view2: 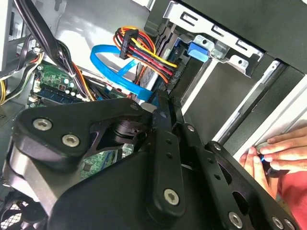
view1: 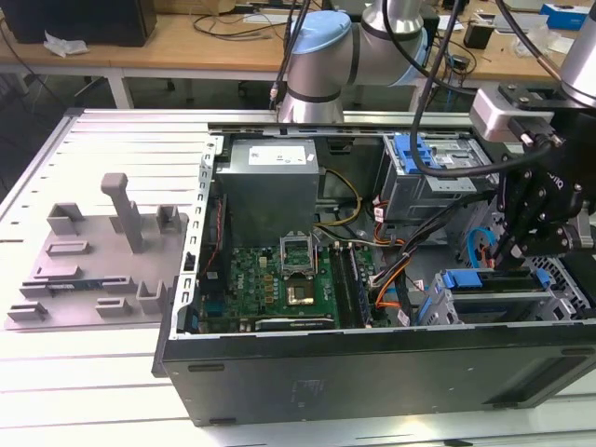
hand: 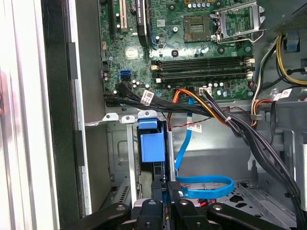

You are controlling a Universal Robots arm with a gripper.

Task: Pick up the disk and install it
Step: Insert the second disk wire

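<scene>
The disk (hand: 151, 147) stands on edge in the lower drive cage (view1: 521, 303) of the open computer case, showing its blue carrier end. In the exterior view the disk (view1: 475, 279) sits at the case's front right corner. My gripper (hand: 169, 191) reaches down over the cage, its black fingers closed on the disk's thin dark edge. From outside, the gripper (view1: 504, 250) hangs just above the blue carrier. In the second wrist view my gripper (view2: 160, 103) points into the bay, where the blue carrier end (view2: 199, 50) shows behind a metal bracket.
A looped blue data cable (hand: 206, 184) and a bundle of orange, red and yellow power wires (view2: 144, 52) lie close to the bay. A person's hand (view2: 280, 153) rests outside the case wall. A grey fixture (view1: 93, 256) with upright posts lies on the exterior view's left.
</scene>
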